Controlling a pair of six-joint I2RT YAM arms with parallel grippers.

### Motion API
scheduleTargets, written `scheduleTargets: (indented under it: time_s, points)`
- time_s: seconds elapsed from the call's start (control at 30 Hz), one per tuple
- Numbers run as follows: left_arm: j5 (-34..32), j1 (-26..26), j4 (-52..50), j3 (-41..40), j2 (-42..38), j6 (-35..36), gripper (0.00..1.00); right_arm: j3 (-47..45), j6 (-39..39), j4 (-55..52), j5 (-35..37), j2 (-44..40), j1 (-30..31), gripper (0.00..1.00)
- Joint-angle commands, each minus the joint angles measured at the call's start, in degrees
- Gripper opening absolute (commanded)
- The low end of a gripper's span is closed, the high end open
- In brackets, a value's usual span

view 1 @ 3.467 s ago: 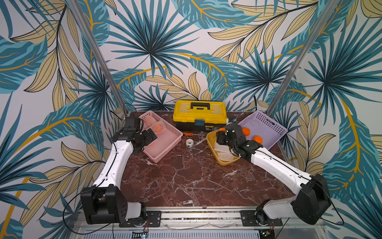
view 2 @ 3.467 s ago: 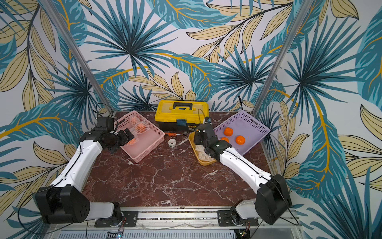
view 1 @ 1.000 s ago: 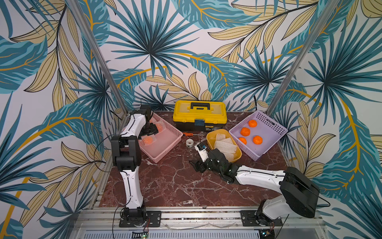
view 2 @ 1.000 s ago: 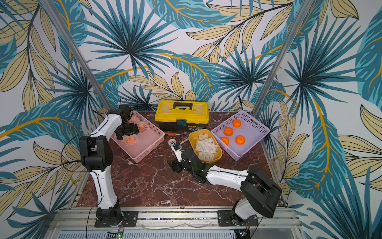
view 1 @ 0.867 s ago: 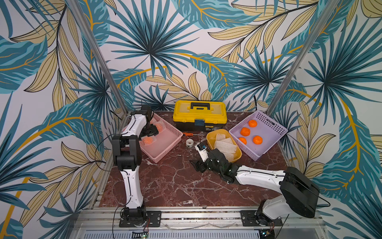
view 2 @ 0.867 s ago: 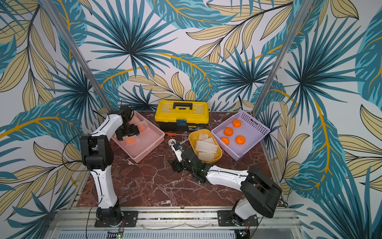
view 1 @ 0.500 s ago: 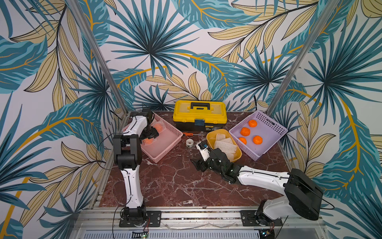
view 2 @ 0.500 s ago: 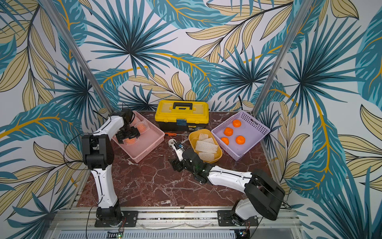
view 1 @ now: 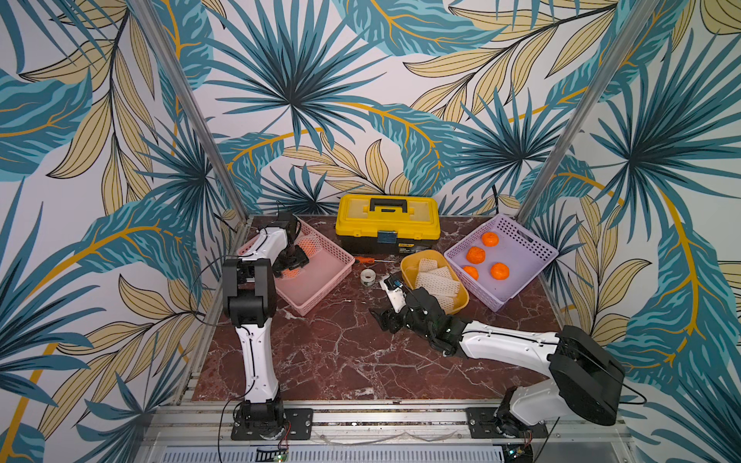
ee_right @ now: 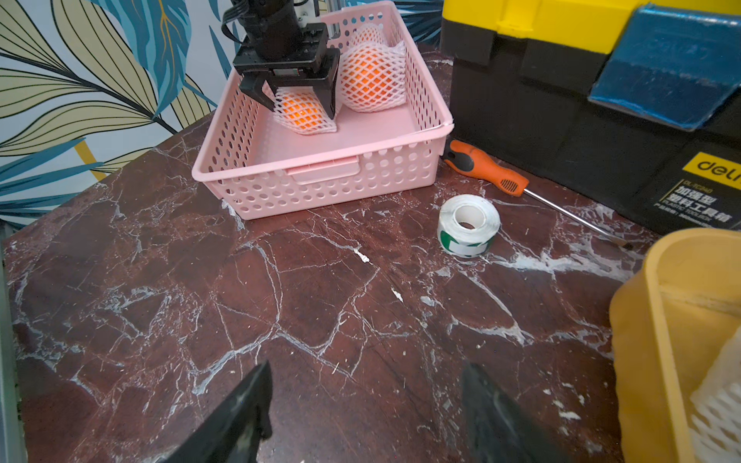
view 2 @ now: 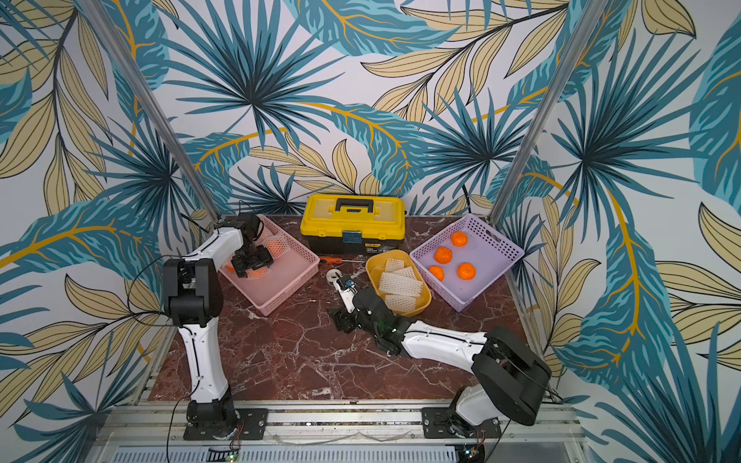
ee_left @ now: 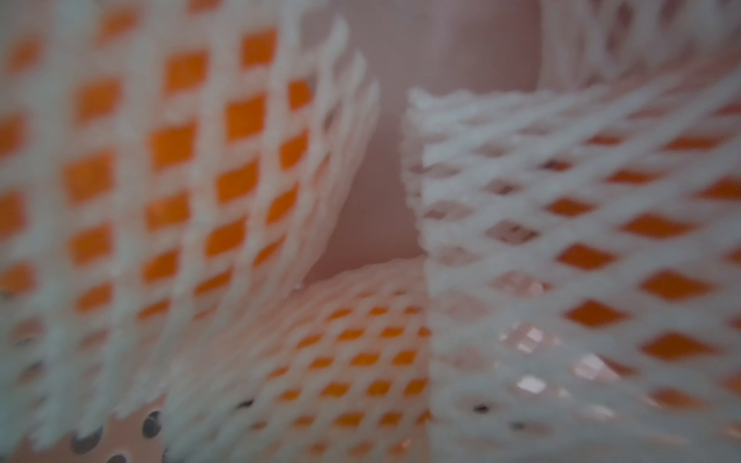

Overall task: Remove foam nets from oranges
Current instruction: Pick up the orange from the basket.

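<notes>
Left end effector (ee_right: pixel 298 109) hangs inside the pink perforated plastic basket (ee_right: pixel 320 184), its jaws set either side of a small round orange (ee_right: pixel 297 112) wrapped in a white foam mesh net (ee_right: pixel 310 125); whether they press on it I cannot tell. Just beside it lie two more netted oranges (ee_right: pixel 371 82). Right end effector (ee_right: pixel 365 366) hovers low over the red-brown marble desk (ee_right: pixel 280 312), jaws wide and empty. Empty foam nets (view 1: pixel 435 280) are piled in the yellow oval plastic tub (view 1: pixel 461 308), and four bare oranges (view 1: pixel 475 254) sit in the purple perforated basket (view 1: pixel 521 280).
</notes>
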Motion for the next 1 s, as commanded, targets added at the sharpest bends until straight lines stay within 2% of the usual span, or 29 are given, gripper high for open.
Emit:
scheduleTargets:
  time_s: [0.0, 0.1, 0.17, 0.37, 0.43, 0.6, 0.77, 0.87, 0.97]
  points:
    - [0.5, 0.6, 2.5, -1.0, -0.8, -0.2, 0.75, 0.3, -0.4, -0.4, 0.2, 1.2, 0.2, 0.75]
    - [0.8, 0.9, 2.4, -1.4, -0.4, -0.3, 0.83, 0.5, -0.2, -0.3, -0.1, 1.5, 0.2, 0.75]
    - [0.5, 1.0, 2.4, -1.7, -0.2, -0.2, 0.82, 0.5, 0.0, -0.2, -0.4, 1.5, 0.2, 0.75]
    - [1.5, 0.9, 2.5, -1.9, -1.8, -0.9, 0.62, 0.5, 0.2, -0.2, -0.3, 1.3, 0.2, 0.75]
    - [1.6, 0.9, 2.5, -2.6, -3.7, -1.4, 0.58, 0.3, 0.3, -0.2, -0.1, 1.0, 0.2, 0.75]
    - [5.6, 0.2, 2.4, -6.1, -11.7, -3.3, 0.58, -0.1, 0.8, 0.3, 1.1, 0.6, 0.1, 0.75]
    - [8.7, -1.6, 2.2, -11.7, -22.4, -4.3, 0.58, -0.7, 1.7, 0.9, 5.7, 0.3, 0.1, 0.75]
    - [10.8, -4.5, 2.1, -15.0, -28.9, -4.1, 0.59, -1.4, 2.7, 1.2, 8.3, -0.7, -0.2, 0.76]
    - [12.8, -9.8, 2.0, -17.8, -33.3, -4.0, 0.59, -2.4, 4.3, 1.8, 9.8, -2.0, -1.3, 0.76]
